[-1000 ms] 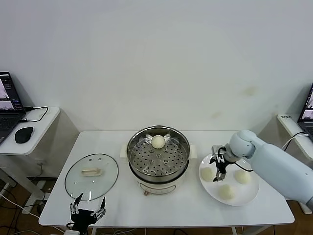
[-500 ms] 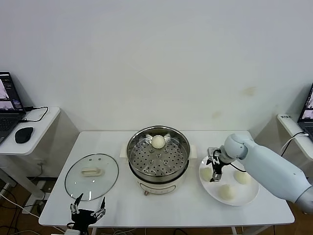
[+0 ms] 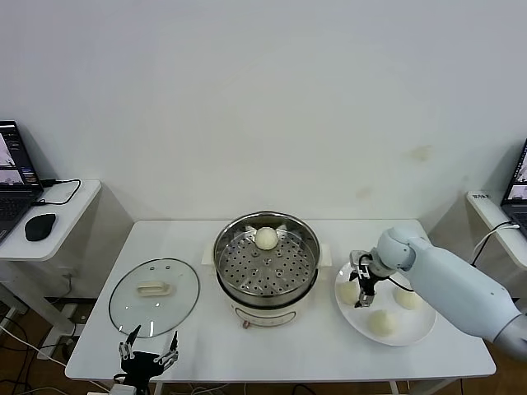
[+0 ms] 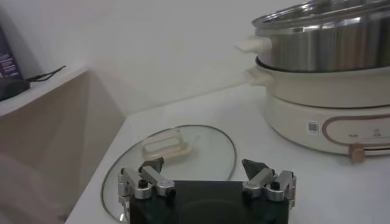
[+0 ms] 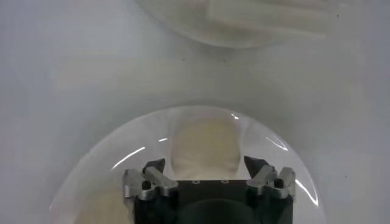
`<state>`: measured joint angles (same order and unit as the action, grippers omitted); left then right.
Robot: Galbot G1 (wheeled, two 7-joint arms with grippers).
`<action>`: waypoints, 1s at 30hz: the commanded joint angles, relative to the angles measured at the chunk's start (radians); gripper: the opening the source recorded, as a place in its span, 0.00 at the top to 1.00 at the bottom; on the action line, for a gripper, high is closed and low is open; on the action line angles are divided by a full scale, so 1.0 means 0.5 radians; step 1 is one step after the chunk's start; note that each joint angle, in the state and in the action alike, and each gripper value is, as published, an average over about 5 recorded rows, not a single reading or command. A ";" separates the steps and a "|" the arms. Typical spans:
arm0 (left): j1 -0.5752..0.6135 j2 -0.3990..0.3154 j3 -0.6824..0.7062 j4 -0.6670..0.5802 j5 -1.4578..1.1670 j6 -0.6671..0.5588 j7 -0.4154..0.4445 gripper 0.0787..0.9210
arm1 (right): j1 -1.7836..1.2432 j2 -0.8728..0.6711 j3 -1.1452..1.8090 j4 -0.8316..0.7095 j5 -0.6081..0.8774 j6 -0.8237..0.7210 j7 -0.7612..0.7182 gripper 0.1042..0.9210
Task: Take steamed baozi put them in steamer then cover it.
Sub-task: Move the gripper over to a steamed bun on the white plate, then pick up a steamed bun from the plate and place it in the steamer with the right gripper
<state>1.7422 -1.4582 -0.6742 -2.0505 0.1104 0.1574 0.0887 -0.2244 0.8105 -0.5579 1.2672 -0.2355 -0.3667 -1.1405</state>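
— From overhead, we note one steamed baozi (image 3: pixel 266 238) in the steamer (image 3: pixel 267 265), three on the plate (image 3: pixel 412 332).

— At the right wrist, we find the right gripper (image 5: pixel 205 167) spread empty over a bun (image 5: pixel 204 147); left gripper (image 4: pixel 204 174) open near the lid (image 4: pixel 207 152).

The white tabletop (image 3: pixel 206 346) carries a clear glass lid (image 3: pixel 154 297) near its left edge, the steamer (image 3: pixel 266 267) at centre, and a white plate (image 3: pixel 412 329) toward the right edge.
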 commanded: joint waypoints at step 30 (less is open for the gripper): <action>-0.069 0.011 0.020 -0.034 -0.005 0.007 -0.042 0.12 | 1.308 -0.330 -0.631 0.330 0.753 -0.290 -0.366 0.41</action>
<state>1.7093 -1.4551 -0.6613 -2.0577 0.1088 0.1593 0.0715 0.1304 0.6634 -0.7178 1.3920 -0.0199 -0.4640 -1.2629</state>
